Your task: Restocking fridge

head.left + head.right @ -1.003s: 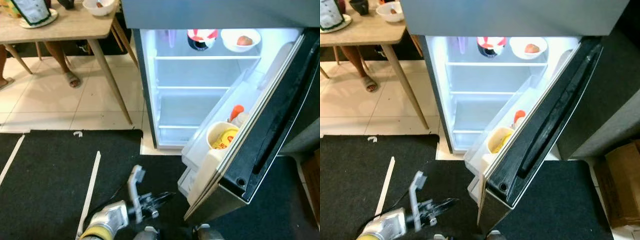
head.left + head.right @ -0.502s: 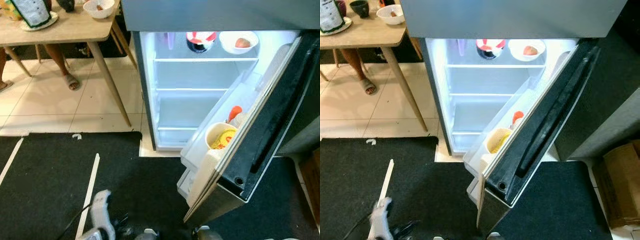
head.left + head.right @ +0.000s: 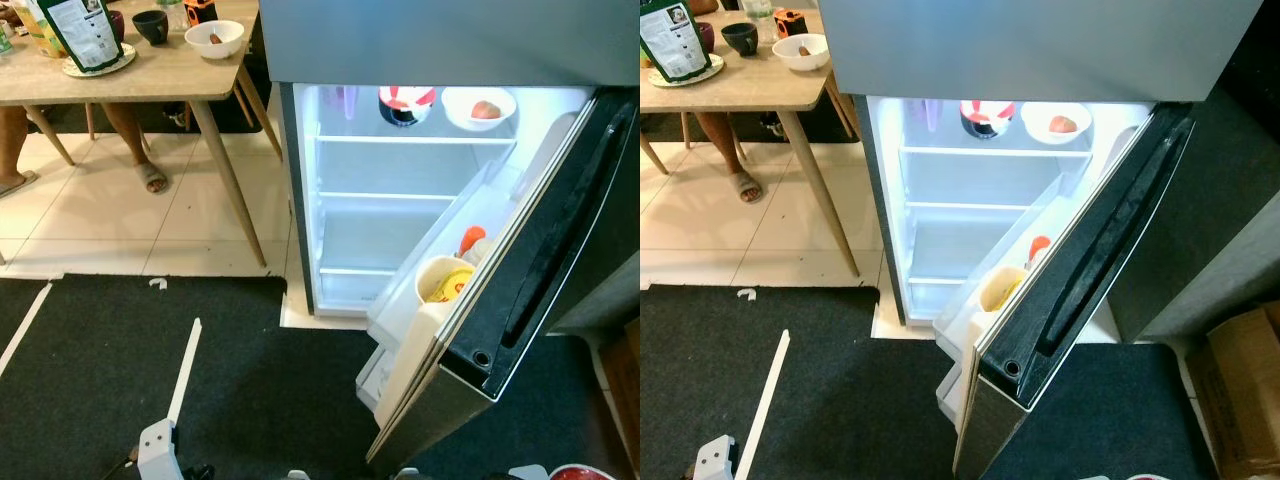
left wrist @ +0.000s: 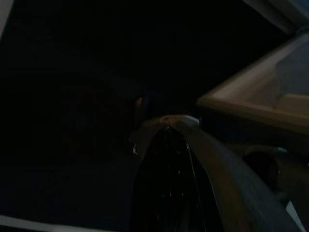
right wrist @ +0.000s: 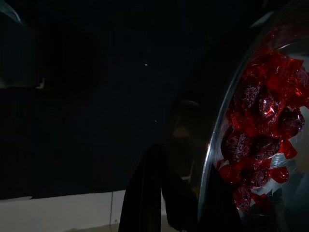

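My right gripper (image 5: 193,193) clamps a clear bowl of red-wrapped sweets (image 5: 260,140) low before the open lit fridge (image 3: 400,200); left jaws indiscernible; next, I judge, lift it shelfward.

The fridge (image 3: 400,200) stands ahead with its door (image 3: 540,270) swung open to its right. On the fridge's top shelf sit a bowl (image 3: 479,107) holding a round item and, left of it, a container (image 3: 406,103). In the door's bin stands a tub (image 3: 443,281), with a capped bottle (image 3: 471,241) behind it. Left of the fridge is a table (image 3: 120,75) carrying a bag (image 3: 80,30), a cup (image 3: 150,25) and a bowl (image 3: 214,38). A person's feet (image 3: 150,178) rest under the table. A mat (image 3: 100,380) lies before the fridge.
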{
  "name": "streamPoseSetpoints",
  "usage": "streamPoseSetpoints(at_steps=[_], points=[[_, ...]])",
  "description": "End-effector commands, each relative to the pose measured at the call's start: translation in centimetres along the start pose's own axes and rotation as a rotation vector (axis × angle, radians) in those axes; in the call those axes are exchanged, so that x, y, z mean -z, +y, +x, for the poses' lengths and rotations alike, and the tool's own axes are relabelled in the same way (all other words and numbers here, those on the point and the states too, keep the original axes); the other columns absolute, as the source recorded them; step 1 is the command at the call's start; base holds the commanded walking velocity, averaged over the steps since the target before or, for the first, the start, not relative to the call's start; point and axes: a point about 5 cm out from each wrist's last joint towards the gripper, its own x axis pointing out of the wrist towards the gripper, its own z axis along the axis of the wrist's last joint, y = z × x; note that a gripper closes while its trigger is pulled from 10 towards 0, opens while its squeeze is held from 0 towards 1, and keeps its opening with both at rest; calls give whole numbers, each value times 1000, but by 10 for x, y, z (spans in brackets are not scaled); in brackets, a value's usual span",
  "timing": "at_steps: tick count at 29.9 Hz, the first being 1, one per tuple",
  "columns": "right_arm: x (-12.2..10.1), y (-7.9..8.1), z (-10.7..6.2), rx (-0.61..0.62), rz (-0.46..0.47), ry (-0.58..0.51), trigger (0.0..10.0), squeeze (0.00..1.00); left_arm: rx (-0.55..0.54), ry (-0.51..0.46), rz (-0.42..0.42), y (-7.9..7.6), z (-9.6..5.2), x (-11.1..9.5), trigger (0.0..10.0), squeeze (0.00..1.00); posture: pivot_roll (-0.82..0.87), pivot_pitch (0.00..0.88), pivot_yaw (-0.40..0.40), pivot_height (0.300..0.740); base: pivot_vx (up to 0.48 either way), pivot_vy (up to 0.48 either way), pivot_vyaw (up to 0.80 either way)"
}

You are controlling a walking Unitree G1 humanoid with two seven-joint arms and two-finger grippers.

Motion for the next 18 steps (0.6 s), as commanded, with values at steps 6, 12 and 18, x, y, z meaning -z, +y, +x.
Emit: streamPoseSetpoints(at_steps=[6, 12, 18], points=[[3, 0, 0, -3, -11, 26, 10000, 0, -95, 28, 14, 1, 0, 15, 10000, 0, -65, 137, -7, 740, 0, 0, 0], [1, 0, 0, -6, -16, 25, 10000, 0, -100, 26, 12, -2, 2, 15, 10000, 0, -60, 133, -14, 740, 0, 0, 0], [-1, 2, 1, -13, -22, 22, 10000, 0, -101, 28, 3, -4, 2, 19, 10000, 0, -57, 129, -17, 740, -221, 0, 0]])
